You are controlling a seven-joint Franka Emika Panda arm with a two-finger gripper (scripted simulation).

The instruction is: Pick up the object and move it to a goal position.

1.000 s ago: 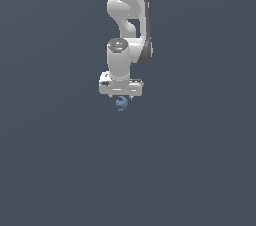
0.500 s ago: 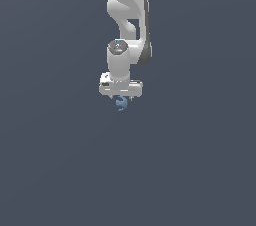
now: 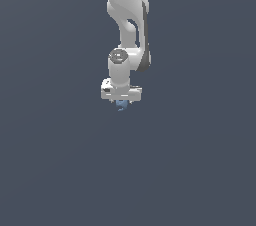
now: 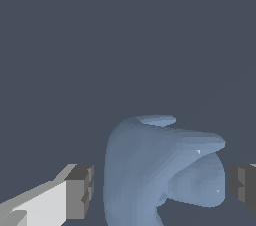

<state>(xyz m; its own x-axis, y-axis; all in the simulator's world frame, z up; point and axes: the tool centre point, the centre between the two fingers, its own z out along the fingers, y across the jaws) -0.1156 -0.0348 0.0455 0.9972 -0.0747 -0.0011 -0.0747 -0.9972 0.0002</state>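
All around is one flat field of dark slate grey-blue point(image 3: 55, 160), filling the exterior view from edge to edge. No seam, corner or horizon breaks it, so I cannot tell floor from wall. Its tone is even from the upper left of the frame to the lower right, under soft, diffuse light. The wrist view shows the same plain grey-blue across its upper half.

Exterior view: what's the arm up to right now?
The white Panda arm reaches straight down with its hand right over the small light-blue object. In the wrist view the object sits between the two fingers, with a visible gap on each side, so the hand is open and nothing is gripped. It looks poised to close on it; no goal marker is visible.
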